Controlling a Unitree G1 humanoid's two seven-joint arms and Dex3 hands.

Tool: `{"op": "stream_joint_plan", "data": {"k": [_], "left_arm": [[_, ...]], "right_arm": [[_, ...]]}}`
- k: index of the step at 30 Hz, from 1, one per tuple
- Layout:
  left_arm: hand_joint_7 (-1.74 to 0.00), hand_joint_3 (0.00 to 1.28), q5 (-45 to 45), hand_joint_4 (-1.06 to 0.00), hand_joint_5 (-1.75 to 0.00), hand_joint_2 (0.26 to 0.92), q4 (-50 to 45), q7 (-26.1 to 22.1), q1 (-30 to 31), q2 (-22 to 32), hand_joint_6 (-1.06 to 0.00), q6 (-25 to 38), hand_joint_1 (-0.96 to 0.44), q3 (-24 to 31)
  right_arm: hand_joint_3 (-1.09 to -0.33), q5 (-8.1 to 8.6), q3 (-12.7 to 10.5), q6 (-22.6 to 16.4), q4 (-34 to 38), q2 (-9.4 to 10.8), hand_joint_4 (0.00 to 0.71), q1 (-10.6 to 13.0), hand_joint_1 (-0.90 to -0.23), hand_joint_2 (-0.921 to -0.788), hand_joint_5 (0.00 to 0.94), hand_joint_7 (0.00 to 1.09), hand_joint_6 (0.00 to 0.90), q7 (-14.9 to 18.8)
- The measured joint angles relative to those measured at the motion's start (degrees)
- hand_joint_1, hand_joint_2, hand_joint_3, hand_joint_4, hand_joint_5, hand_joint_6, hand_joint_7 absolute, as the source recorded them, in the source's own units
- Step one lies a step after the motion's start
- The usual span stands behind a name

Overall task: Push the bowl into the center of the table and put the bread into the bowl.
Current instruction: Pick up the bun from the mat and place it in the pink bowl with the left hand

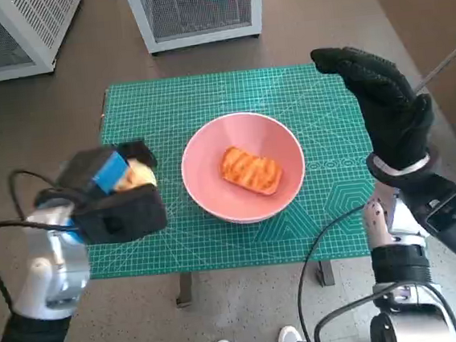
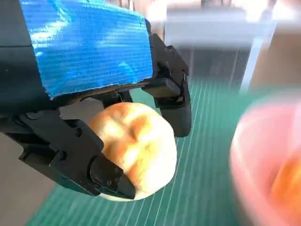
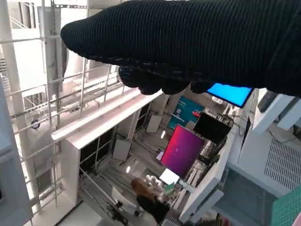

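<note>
The pink bowl (image 1: 243, 167) sits mid-table (image 1: 204, 92) on the green mat, a grilled bread piece (image 1: 250, 170) inside. The left hand (image 1: 116, 199), fingers (image 2: 80, 157) clasped round a pale bun (image 2: 134, 148), hovers at the table's left edge. The right hand (image 1: 383, 103), fingers spread, is raised over the far right corner, holding nothing.

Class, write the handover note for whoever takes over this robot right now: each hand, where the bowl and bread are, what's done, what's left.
Left hand: holds a pale bread roll over the table's left edge.
Right hand: raised at the table's right side, holding nothing.
Pink bowl: near the centre of the green mat, with a toasted piece of bread inside.
Done: bowl centred, one bread in.
Left: drop the roll into the bowl.
</note>
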Motion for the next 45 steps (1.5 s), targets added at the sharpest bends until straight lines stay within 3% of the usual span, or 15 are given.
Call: {"op": "stream_joint_plan", "data": {"k": [12,23,36,43,45], "left_arm": [[-1.11,0.02,-0.8,-0.87,-0.93,0.881,-4.9,2.9,-2.6,-2.7,-0.71,-1.2,0.00,1.3],[-1.11,0.02,1.3,-0.85,-0.97,0.888,-3.1,1.4,-12.7,-7.6,-0.70,-2.1,0.00,-6.6],[-1.13,0.02,1.0,-0.81,-1.04,0.910,18.5,8.9,-22.4,-16.4,-0.66,-16.1,0.00,-14.7],[-1.13,0.02,0.9,-0.80,-1.05,0.912,29.5,9.3,-24.0,-19.0,-0.66,-18.2,0.00,-16.7],[-1.16,0.05,0.8,-0.75,-1.13,0.917,31.5,9.2,-24.4,-19.4,-0.61,-18.3,0.00,-17.2]], "right_arm": [[-0.642,-0.12,0.0,-0.8,0.7,0.0,0.230,0.0,-0.561,-0.921,0.000,0.61,0.008,0.0],[-0.649,-0.50,-0.2,-1.9,1.7,-0.2,0.233,0.0,-0.564,-0.921,0.002,0.60,0.002,0.0],[-0.655,-2.07,-0.8,-2.8,2.3,-0.9,0.231,-0.1,-0.575,-0.921,0.000,0.60,0.000,-0.8],[-0.652,-2.08,-0.9,-3.0,1.8,-1.7,0.225,0.1,-0.580,-0.921,0.000,0.59,0.003,-1.2],[-0.647,-1.96,-0.9,-3.0,1.5,-1.8,0.225,0.2,-0.584,-0.921,0.000,0.59,0.006,-1.2]]}}
